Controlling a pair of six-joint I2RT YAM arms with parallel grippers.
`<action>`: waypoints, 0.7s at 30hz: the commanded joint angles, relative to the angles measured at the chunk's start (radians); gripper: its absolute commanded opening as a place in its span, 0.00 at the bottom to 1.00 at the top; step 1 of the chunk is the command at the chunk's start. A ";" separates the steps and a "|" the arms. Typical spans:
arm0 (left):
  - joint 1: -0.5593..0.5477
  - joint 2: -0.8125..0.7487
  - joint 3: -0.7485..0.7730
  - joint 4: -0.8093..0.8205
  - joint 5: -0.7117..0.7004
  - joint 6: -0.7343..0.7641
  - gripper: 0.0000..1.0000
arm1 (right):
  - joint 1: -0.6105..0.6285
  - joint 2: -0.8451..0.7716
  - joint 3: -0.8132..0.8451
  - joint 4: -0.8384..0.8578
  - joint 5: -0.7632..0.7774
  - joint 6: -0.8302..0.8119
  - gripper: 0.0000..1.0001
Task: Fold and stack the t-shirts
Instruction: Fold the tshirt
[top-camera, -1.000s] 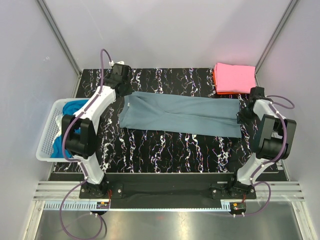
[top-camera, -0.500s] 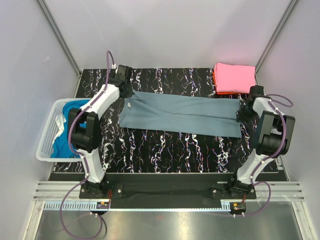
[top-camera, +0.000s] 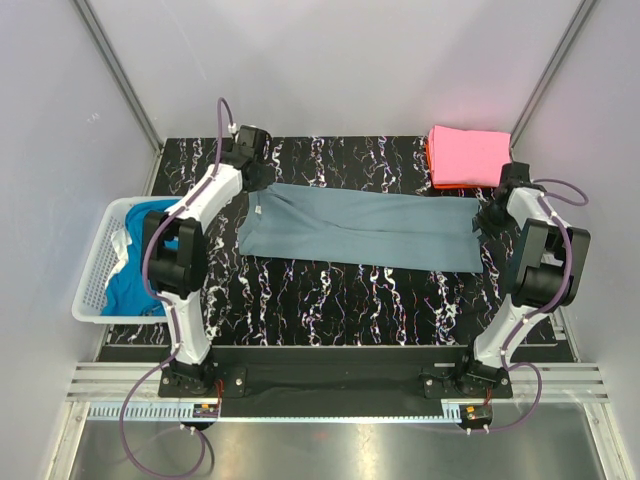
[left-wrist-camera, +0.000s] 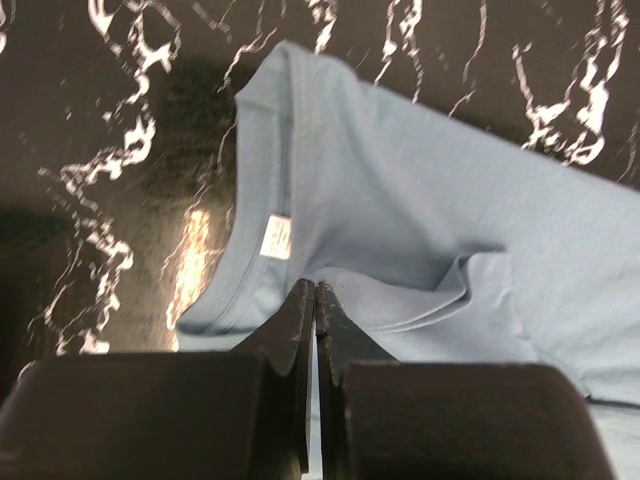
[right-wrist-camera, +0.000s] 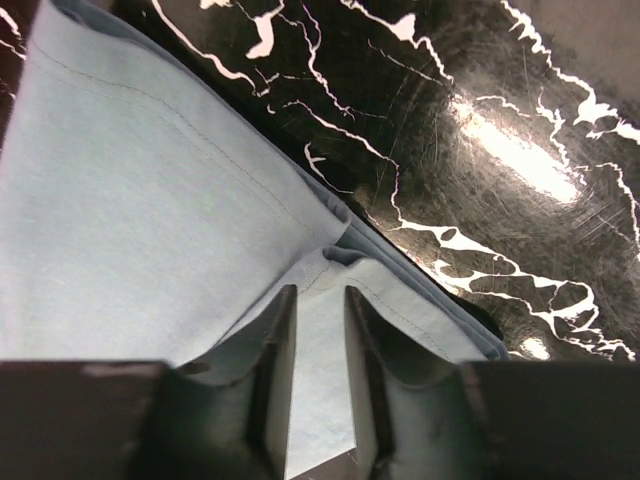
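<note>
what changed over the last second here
The left arm shifted slightly, its left fingers lowering a little while staying shut on the shirt's collar end. The right fingers parted, loosening the other end. The shirt, pink stack and basket stayed put.

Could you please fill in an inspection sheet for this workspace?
Surface: black marbled table.
Job's things: grey shirt spread flat mid-table; pink shirt folded atop a red shirt, far right corner; blue shirts in the basket, left.
Clutter: nothing seen.
Grippers: left gripper shut on the grey shirt near its collar; right gripper open at the other end.
Cables: purple cables loop off both arms, off the cloth.
Surroundings: plain walls, metal posts.
</note>
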 joint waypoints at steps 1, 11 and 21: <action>0.007 0.019 0.083 0.025 0.019 0.007 0.00 | 0.004 -0.031 0.042 -0.053 0.031 -0.022 0.34; 0.009 0.062 0.135 0.014 0.012 0.024 0.00 | 0.004 -0.114 -0.047 -0.016 -0.061 -0.025 0.35; 0.033 0.138 0.242 0.111 0.143 0.123 0.00 | 0.052 -0.143 -0.044 0.006 -0.084 -0.032 0.35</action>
